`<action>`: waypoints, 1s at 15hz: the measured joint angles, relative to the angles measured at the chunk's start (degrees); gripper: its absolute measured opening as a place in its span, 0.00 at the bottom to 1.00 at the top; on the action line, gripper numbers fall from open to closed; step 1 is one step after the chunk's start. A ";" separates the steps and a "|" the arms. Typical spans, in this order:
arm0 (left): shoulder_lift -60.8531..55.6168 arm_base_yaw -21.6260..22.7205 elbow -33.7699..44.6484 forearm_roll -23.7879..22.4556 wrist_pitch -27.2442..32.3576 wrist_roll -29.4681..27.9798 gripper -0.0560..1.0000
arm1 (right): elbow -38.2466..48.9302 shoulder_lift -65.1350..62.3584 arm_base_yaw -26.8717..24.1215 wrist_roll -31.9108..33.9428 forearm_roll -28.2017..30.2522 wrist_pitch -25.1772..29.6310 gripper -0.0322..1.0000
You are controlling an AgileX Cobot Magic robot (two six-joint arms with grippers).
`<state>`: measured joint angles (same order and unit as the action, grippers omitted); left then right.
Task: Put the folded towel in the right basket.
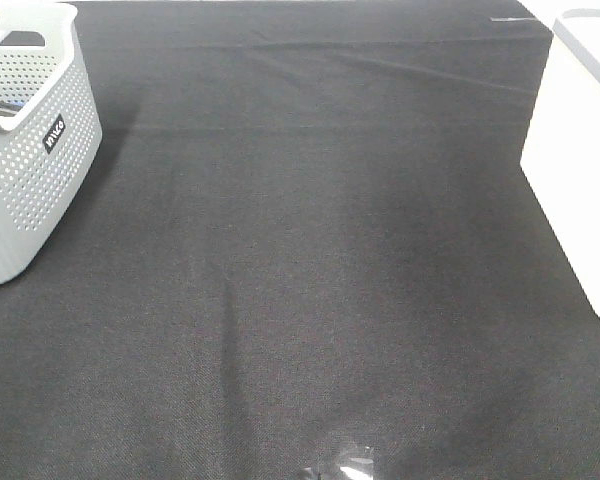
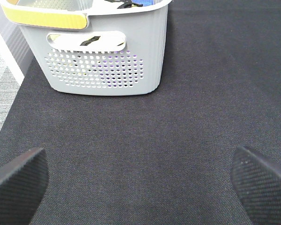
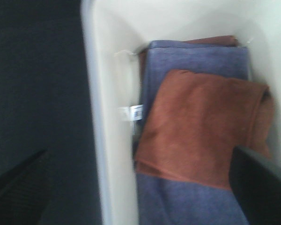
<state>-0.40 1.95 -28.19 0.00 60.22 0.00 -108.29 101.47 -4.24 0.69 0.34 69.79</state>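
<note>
The right basket point(image 1: 585, 150) is white and stands at the right edge of the black cloth. In the right wrist view its rim point(image 3: 96, 117) runs down the frame, and inside lie a folded rust-brown towel point(image 3: 201, 126) on top of a blue-purple towel point(image 3: 196, 58). My right gripper point(image 3: 140, 187) is open above the basket, with one finger over the cloth and the other point(image 3: 262, 187) over the towels; it holds nothing. My left gripper point(image 2: 140, 180) is open and empty low over the black cloth, facing the grey basket point(image 2: 103, 51). Neither gripper shows in the high view.
A grey perforated basket point(image 1: 30, 140) stands at the back left with items inside. A black cloth point(image 1: 310, 280) covers the table. Grey floor point(image 2: 2, 70) shows beyond the cloth's edge in the left wrist view.
</note>
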 joint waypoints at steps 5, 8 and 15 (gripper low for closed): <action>0.00 0.00 0.00 0.00 0.00 0.00 0.99 | 24.52 -23.43 7.16 3.72 3.90 -2.52 0.97; 0.00 0.00 0.00 0.00 0.00 0.00 0.99 | 41.71 -41.02 9.00 6.36 3.67 -8.48 0.97; 0.00 0.00 0.00 0.00 0.00 0.00 0.99 | 66.06 -76.15 9.00 5.84 3.67 -9.57 0.97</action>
<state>-0.40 1.95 -28.19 0.00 60.22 0.00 -42.23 25.32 4.76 6.53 4.01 60.22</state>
